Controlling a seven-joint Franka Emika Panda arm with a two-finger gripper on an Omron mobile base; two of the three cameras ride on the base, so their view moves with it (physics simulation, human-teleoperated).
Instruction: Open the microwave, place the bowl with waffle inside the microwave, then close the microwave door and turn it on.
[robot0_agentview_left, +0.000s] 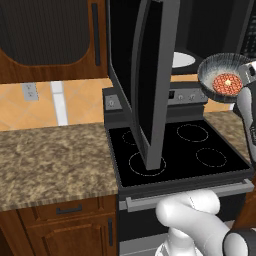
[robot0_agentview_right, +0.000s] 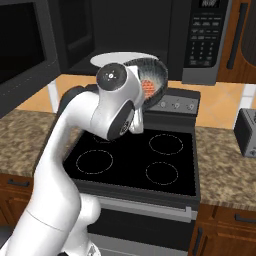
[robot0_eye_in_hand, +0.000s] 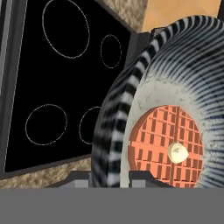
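The microwave (robot0_agentview_right: 202, 35) hangs above the stove with its cavity open and a white turntable plate (robot0_agentview_right: 120, 59) inside. The microwave door (robot0_agentview_left: 150, 80) is swung wide out to the left, edge-on in the left base view. The bowl (robot0_agentview_left: 225, 77) is grey with a striped wall and holds a round orange waffle (robot0_eye_in_hand: 166, 144) with a pale pat on top. It hangs tilted in the air above the back of the stove, just in front of the cavity. My gripper (robot0_eye_in_hand: 109, 177) is shut on the bowl's rim, one finger (robot0_eye_in_hand: 78, 178) outside the wall.
Below lies the black four-ring stove (robot0_agentview_left: 180, 145) with its control strip (robot0_agentview_right: 177, 104). Granite counter (robot0_agentview_left: 50, 160) runs to the left and right, and a toaster (robot0_agentview_right: 245, 132) stands on the right. A wooden cabinet (robot0_agentview_left: 50, 35) hangs to the left of the open door.
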